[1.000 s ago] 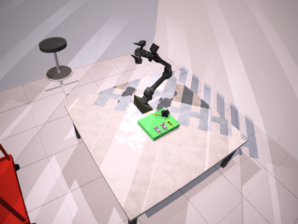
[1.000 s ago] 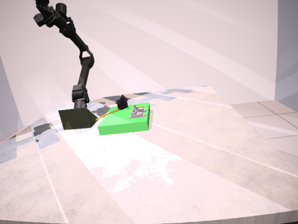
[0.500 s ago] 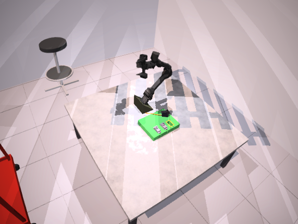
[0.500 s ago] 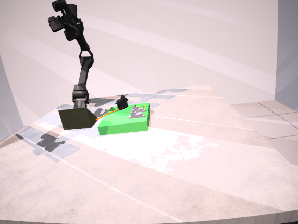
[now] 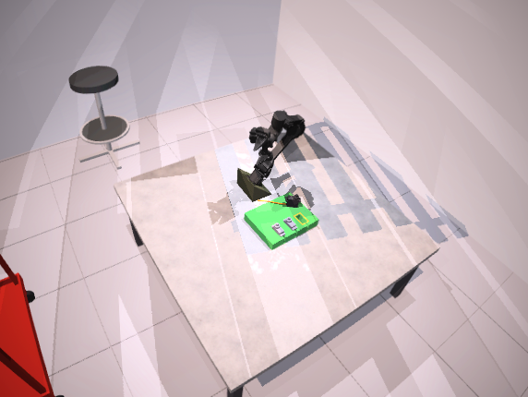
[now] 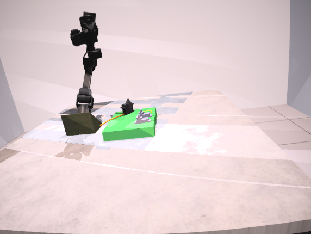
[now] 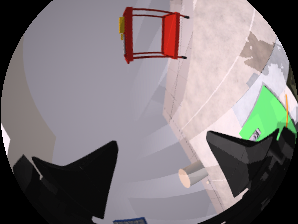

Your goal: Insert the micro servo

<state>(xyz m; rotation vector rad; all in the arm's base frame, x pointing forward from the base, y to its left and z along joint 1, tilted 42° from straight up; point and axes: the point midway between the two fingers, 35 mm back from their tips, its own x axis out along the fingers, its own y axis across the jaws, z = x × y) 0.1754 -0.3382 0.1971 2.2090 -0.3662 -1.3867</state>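
Observation:
The loose micro servo (image 5: 292, 200) (image 6: 127, 106) is black and stands at the far edge of the green deck (image 5: 260, 221) (image 6: 122, 131). Its orange cable (image 5: 270, 201) (image 6: 111, 119) trails off toward the arm's olive base (image 5: 250, 185) (image 6: 79, 123). The yellow-marked empty pocket (image 5: 298, 221) (image 6: 149, 110) lies on the deck beside two grey seated servos (image 5: 282, 226) (image 6: 143, 118). My gripper (image 5: 258, 138) (image 6: 76, 36) (image 7: 164, 141) is open and empty. It is raised high above the base, well apart from the servo. A corner of the deck shows in the wrist view (image 7: 269, 119).
The deck and arm base stand on a pale table (image 5: 286, 300) (image 6: 163, 190). A black stool (image 5: 94, 80) stands on the floor beyond the table. A red cart (image 5: 18, 342) (image 7: 153, 32) stands off to the side on the floor.

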